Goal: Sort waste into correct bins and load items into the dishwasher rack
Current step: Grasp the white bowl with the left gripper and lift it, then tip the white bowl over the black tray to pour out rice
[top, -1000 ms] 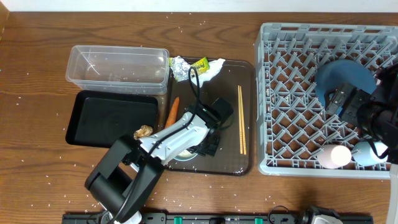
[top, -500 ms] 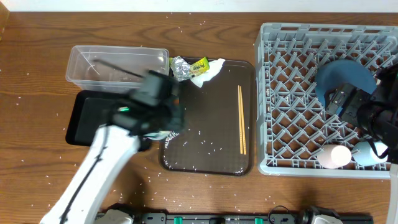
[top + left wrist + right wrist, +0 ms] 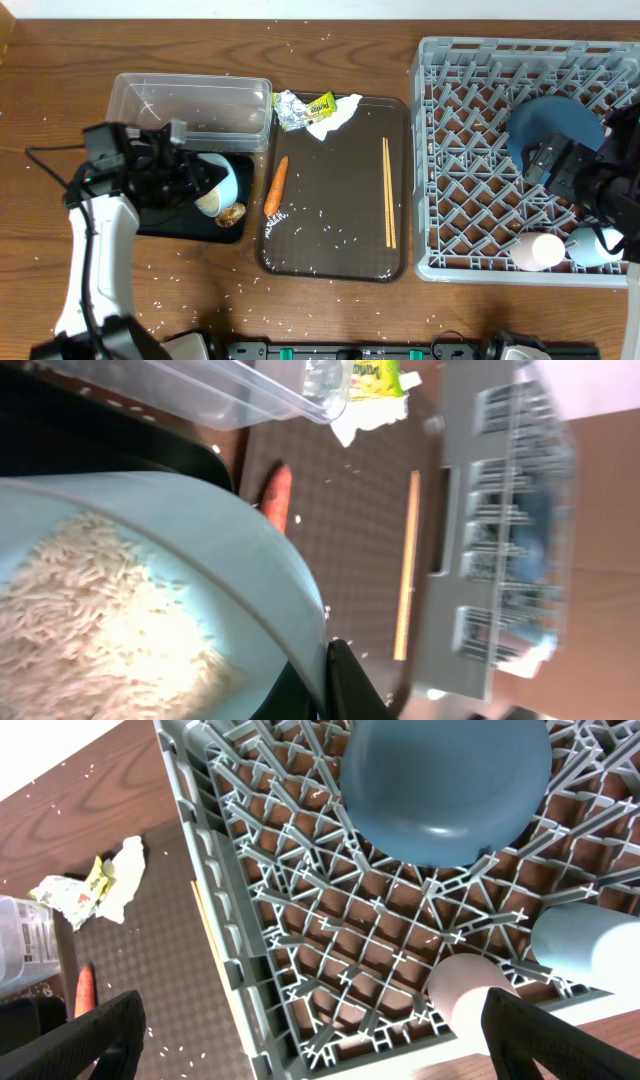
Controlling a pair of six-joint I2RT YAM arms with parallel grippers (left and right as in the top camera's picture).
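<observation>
Bowl [image 3: 218,180], on the brown tray [image 3: 340,230] a second ago, now hangs tilted over the black tray [image 3: 170,222] near the tabletop's left edge, left pincer [image 3: 196,176] clamped on its rim. Rice [image 3: 80,610] still inside: emptying unfinished. Right pincer [image 3: 310,1020] apart, empty, over rack [image 3: 425,150].

Your left gripper [image 3: 195,181] pinches the bowl [image 3: 222,180] rim, wrist turned inward; your right gripper [image 3: 318,1045] hangs with fingers spread wide.

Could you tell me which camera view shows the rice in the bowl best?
The left wrist view: the rice lies close up inside the bowl. Overhead shows only a pale patch; the right wrist view misses it.
</observation>
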